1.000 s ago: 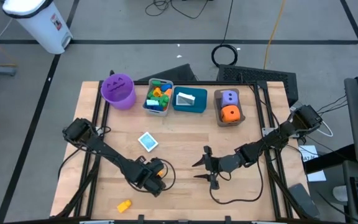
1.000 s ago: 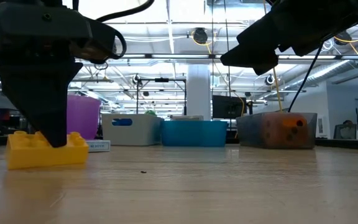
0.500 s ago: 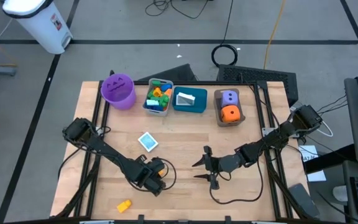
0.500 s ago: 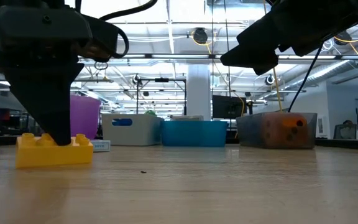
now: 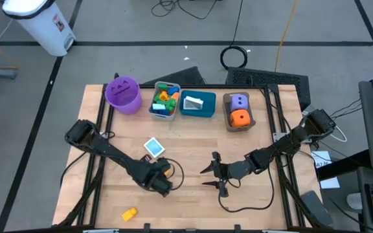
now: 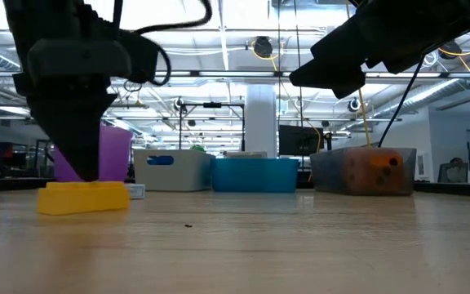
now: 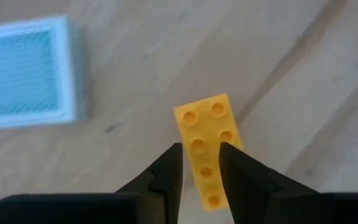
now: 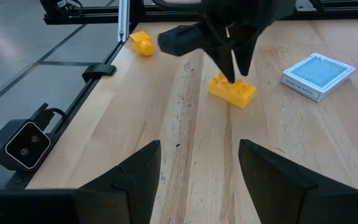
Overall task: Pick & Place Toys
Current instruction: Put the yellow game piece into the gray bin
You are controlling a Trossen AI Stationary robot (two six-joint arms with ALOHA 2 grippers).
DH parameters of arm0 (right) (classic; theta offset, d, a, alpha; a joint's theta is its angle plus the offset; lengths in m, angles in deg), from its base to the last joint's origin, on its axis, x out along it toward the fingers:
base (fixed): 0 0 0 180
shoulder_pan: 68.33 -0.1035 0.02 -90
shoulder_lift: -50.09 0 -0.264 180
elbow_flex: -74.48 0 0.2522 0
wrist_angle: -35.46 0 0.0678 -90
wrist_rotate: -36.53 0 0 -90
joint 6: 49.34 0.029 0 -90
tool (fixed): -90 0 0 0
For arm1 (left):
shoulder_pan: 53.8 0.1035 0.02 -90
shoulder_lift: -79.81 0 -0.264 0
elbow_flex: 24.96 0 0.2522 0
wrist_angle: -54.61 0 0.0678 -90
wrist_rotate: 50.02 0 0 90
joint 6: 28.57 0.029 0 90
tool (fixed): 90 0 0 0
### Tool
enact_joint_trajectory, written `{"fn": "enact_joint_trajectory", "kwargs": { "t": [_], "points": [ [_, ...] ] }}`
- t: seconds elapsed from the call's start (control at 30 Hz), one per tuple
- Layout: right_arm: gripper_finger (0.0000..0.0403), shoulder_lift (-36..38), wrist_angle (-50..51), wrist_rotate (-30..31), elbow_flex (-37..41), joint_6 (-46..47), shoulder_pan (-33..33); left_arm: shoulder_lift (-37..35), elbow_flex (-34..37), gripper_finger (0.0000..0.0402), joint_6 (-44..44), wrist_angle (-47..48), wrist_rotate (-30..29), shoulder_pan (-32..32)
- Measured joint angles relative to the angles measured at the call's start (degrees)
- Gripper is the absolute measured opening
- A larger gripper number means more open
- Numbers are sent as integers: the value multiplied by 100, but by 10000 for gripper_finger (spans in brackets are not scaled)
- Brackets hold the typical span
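Note:
A yellow brick [image 7: 207,149] sits between the fingers of my left gripper [image 7: 201,163], which points down at it over the near left of the table [image 5: 160,184]. The right wrist view shows the same brick [image 8: 231,91] under that gripper [image 8: 234,73]. Whether its underside rests on the wood, I cannot tell. My right gripper [image 5: 215,173] is held level and open at the table's middle, with nothing between its fingers. A white and blue card [image 5: 153,147] lies flat on the table. A second yellow piece [image 5: 129,213] lies at the near edge. My left gripper pinches the yellow brick's two long sides [image 7: 197,163] between its two fingers, toward one end of the brick. The fingers come from above, pointing down, and lie across the brick. The brick sits level with its studs up, at or just above the tabletop [image 6: 84,198].
Along the far edge stand a purple bucket [image 5: 123,94], a grey bin [image 5: 165,101] with several bricks, a teal bin [image 5: 197,104] and a brown bin [image 5: 239,111] holding a purple and an orange die. Bare wood lies between the two arms.
My left gripper has gone a little toward the table's far edge, taking the yellow brick along. In the low view the brick now shows farther off and more to the right than before.

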Motion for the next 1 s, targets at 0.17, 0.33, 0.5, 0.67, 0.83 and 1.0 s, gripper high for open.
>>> {"fn": "enact_joint_trajectory", "kwargs": {
  "t": [0.17,0.33,0.5,0.67,0.83,1.0],
  "points": [
    [208,0,0,2,0,-1,2,-14,1,110,146,-11,62,102],
    [208,0,0,2,0,0,0,-19,-1,95,208,-21,63,193],
    [208,0,0,2,0,0,2,-29,-5,76,417,-34,63,304],
    [208,0,0,2,0,0,0,-38,-14,76,431,61,63,475],
    [208,0,0,1,0,0,1,-38,-16,106,429,111,63,598],
    [208,0,0,0,0,2,0,-47,-25,159,447,294,540,748]
  ]
}}
